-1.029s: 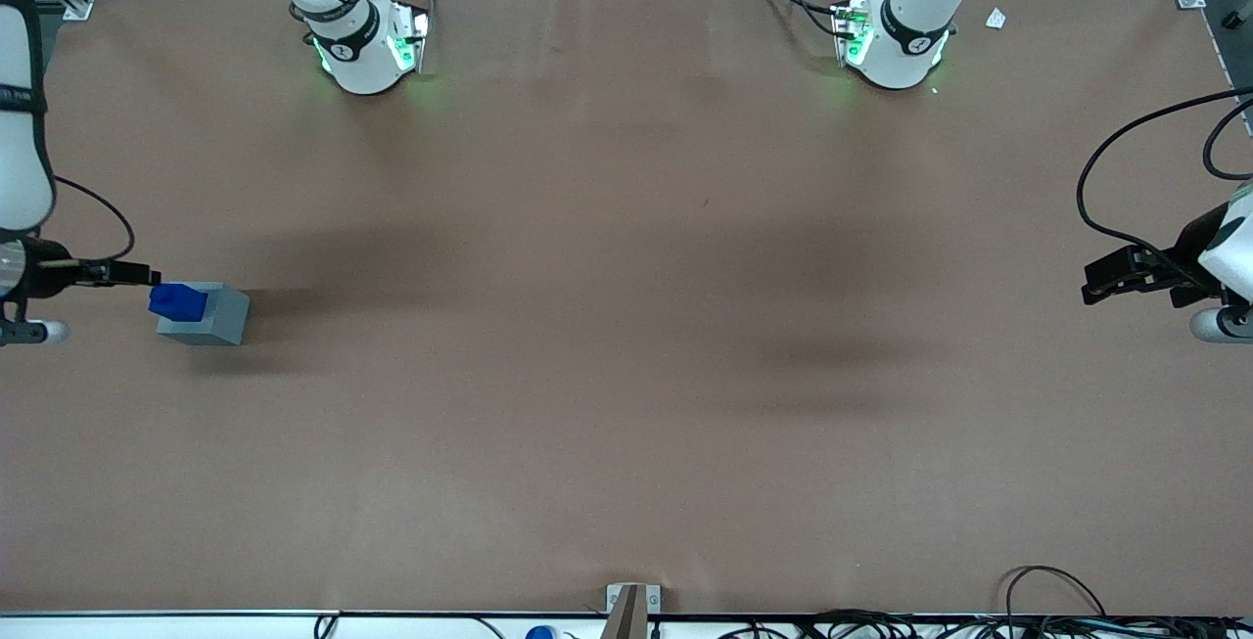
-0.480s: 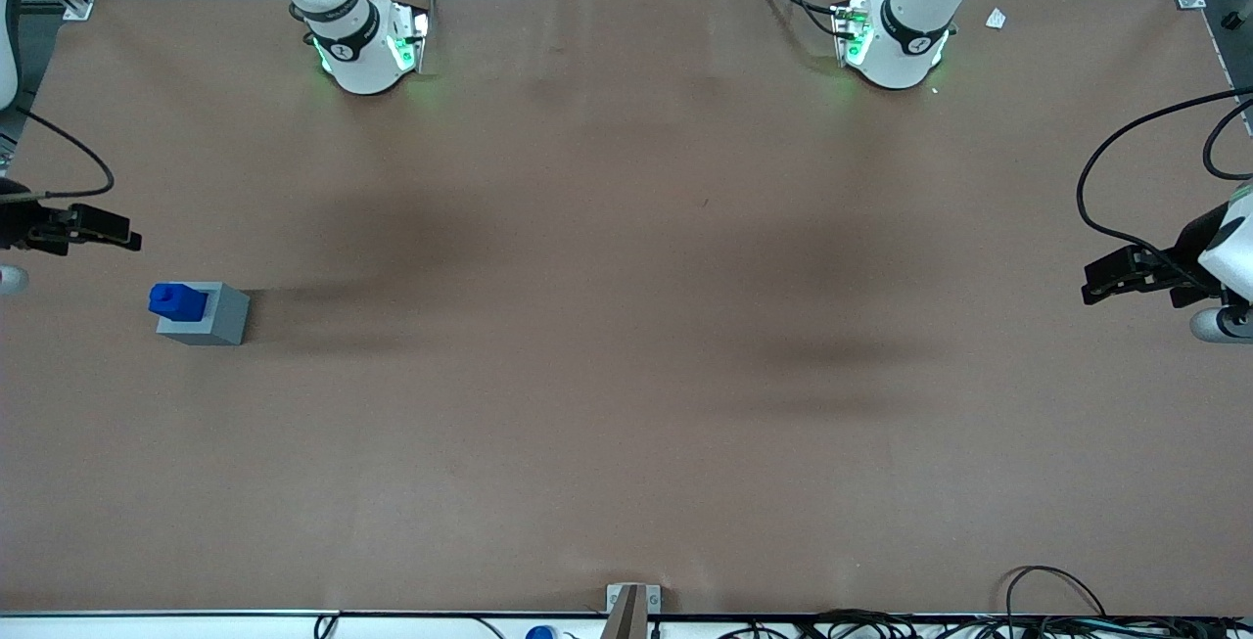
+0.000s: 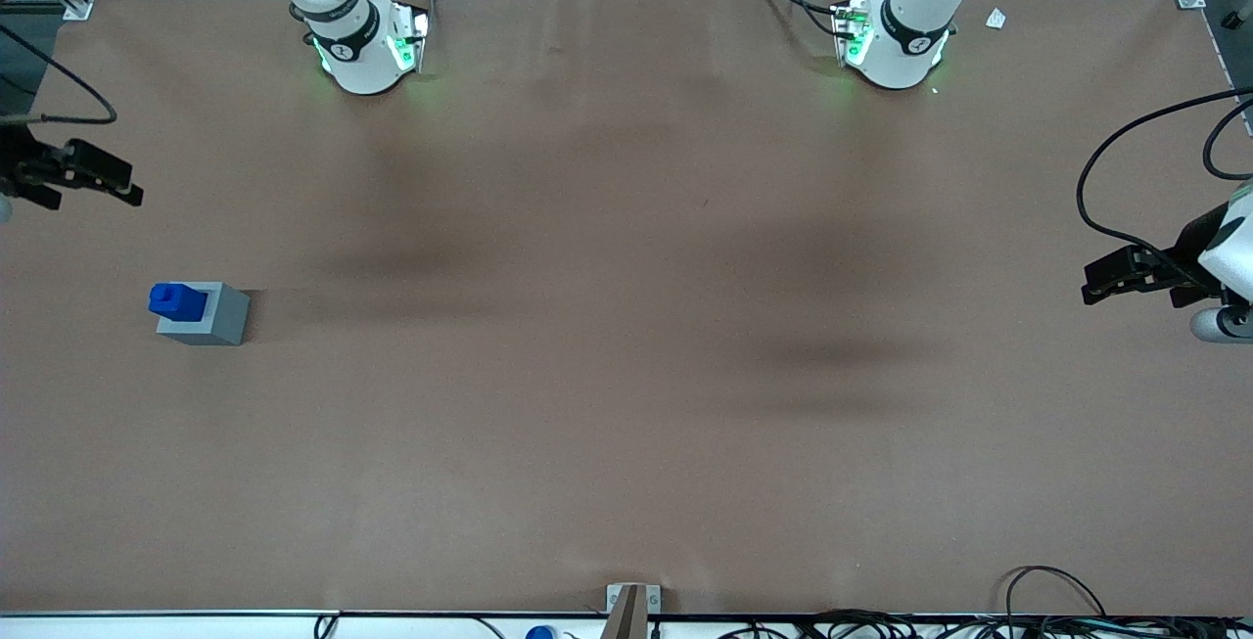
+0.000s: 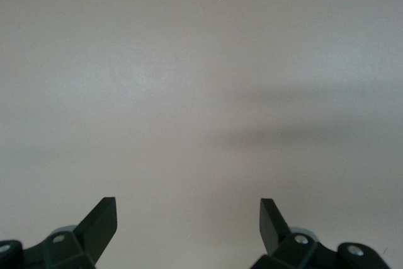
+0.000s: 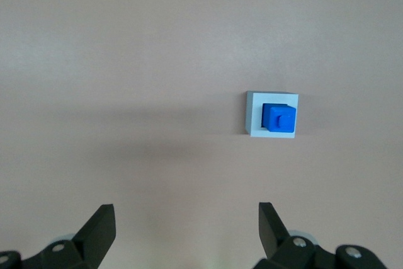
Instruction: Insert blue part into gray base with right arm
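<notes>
The blue part (image 3: 177, 299) sits in the socket on top of the gray base (image 3: 212, 318), toward the working arm's end of the table. Its nub points up. Both also show in the right wrist view, the blue part (image 5: 279, 119) inside the gray base (image 5: 252, 116). My right gripper (image 3: 122, 185) is open and empty. It hangs above the table, farther from the front camera than the base and well apart from it. In the right wrist view the gripper (image 5: 186, 218) has its fingers (image 5: 99, 227) spread wide with nothing between them.
The brown table (image 3: 626, 326) carries both arm bases (image 3: 367, 47) at its edge farthest from the front camera. Cables (image 3: 1057, 610) lie along the edge nearest the front camera. A small bracket (image 3: 629, 605) stands at the middle of that edge.
My right gripper has pulled away from the blue part and moved up and farther from the front camera. The blue part stays seated in the gray base.
</notes>
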Robot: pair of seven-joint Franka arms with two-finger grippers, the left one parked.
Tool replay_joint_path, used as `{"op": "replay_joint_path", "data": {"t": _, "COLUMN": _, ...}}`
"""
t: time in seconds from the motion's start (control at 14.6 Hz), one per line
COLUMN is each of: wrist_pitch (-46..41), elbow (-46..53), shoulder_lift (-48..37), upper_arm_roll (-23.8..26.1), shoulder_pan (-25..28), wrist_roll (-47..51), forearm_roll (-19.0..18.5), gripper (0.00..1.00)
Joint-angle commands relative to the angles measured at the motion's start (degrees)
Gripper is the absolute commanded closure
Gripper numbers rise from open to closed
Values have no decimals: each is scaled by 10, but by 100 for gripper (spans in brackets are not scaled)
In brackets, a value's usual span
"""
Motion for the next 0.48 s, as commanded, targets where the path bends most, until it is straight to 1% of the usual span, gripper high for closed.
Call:
{"op": "replay_joint_path", "data": {"t": 0.0, "wrist_pitch": -2, "elbow": -47, "shoulder_lift": -66, "upper_arm_roll": -3, "shoulder_pan": 15, "wrist_roll": 21, "forearm_roll": 0, "gripper": 0}}
{"op": "replay_joint_path", "data": {"t": 0.14, "wrist_pitch": 5, "elbow": -79, "shoulder_lift": -93, "upper_arm_roll": -3, "shoulder_pan": 15, "wrist_roll": 21, "forearm_roll": 0, "gripper": 0}}
{"op": "replay_joint_path", "data": {"t": 0.41, "wrist_pitch": -3, "elbow": -68, "shoulder_lift": -93, "upper_arm_roll": -3, "shoulder_pan": 17, "wrist_roll": 15, "forearm_roll": -1, "gripper": 0}}
